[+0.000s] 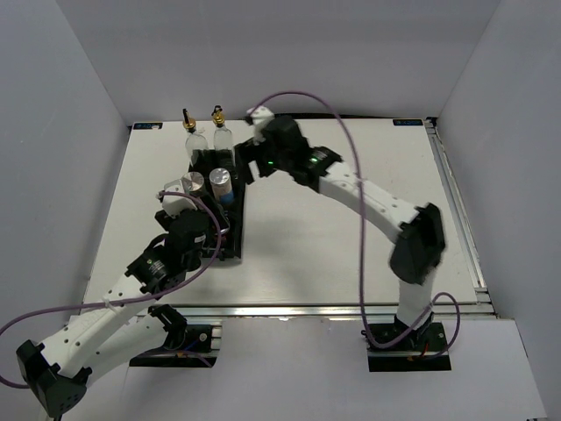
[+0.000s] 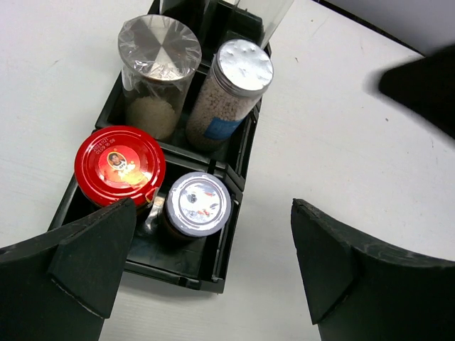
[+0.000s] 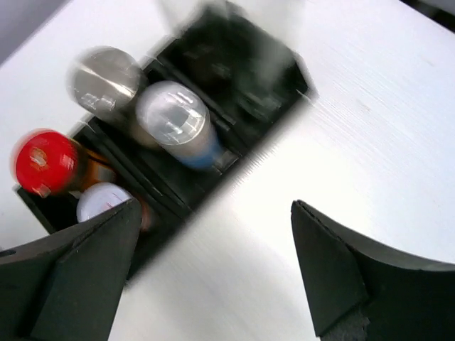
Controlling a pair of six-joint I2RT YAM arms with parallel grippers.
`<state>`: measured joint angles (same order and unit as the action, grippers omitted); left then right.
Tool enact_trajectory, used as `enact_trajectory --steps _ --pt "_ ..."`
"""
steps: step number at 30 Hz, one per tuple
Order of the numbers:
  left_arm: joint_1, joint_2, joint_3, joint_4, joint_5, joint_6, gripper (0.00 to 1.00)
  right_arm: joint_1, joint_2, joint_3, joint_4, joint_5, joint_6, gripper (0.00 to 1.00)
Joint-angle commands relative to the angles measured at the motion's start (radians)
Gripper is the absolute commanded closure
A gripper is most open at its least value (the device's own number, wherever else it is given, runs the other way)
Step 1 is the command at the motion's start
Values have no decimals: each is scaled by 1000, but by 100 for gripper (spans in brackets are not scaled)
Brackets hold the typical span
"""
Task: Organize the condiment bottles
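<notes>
The black tray (image 2: 179,261) holds four condiment bottles: a red-capped dark jar (image 2: 119,165), a small white-lidded jar (image 2: 197,204), a beige shaker (image 2: 158,51) and a blue-white shaker (image 2: 237,79). Two clear glass bottles with gold pourers (image 1: 188,125) (image 1: 218,121) stand at the tray's far end. My left gripper (image 2: 213,264) hovers open above the tray's near left part, holding nothing. My right gripper (image 3: 213,264) is open and empty over bare table just right of the tray (image 3: 234,78). Its view is blurred, with the red cap (image 3: 44,162) and the blue-white shaker (image 3: 174,119) at the left.
The tray (image 1: 230,230) lies left of the table's centre. White walls close in the table on three sides, and a metal rail runs along its right edge (image 1: 460,210). The right arm (image 1: 368,197) reaches across from the right; its dark shape (image 2: 423,84) shows in the left wrist view.
</notes>
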<state>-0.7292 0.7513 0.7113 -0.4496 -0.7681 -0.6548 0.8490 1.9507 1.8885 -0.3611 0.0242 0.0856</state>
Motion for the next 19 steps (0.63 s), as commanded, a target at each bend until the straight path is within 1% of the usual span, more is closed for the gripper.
enact_trajectory --steps 1,3,4,5,6,7,8,9,10,11,12,13,15,16,19 --pt "2 8 20 20 -23 6 2 -138 -248 -321 186 10 66 11" --pt "2 13 13 32 -43 7 2 -215 -358 -492 237 67 144 11" --pt "2 19 2 60 -43 17 2 -228 -475 -657 276 119 173 10" --pt "2 25 -3 75 -43 24 2 -234 -539 -737 298 244 201 11" --pt "2 32 -6 90 -43 32 2 -235 -597 -812 315 302 218 11" --pt "2 42 -6 119 -42 41 2 -235 -716 -885 339 333 236 11" --pt "2 68 -3 136 -43 49 2 -235 -774 -1014 349 362 250 11" --pt "2 81 0 152 -42 55 2 -237 -823 -1069 350 405 270 11" --pt "2 94 7 176 -30 67 2 -238 -914 -1112 350 436 287 11" --pt "2 120 14 189 -22 75 2 -238 -956 -1173 325 474 311 11" --pt "2 132 17 202 -8 84 2 -240 -993 -1193 311 546 333 11" --pt "2 141 19 219 7 99 2 -240 -1062 -1212 303 569 354 11" --pt "4 172 24 223 12 98 2 -242 -1127 -1271 330 592 359 11" --pt "2 177 24 223 16 96 2 -243 -1185 -1292 346 586 362 10" --pt "2 180 24 219 23 87 2 -243 -1252 -1342 402 568 361 11"
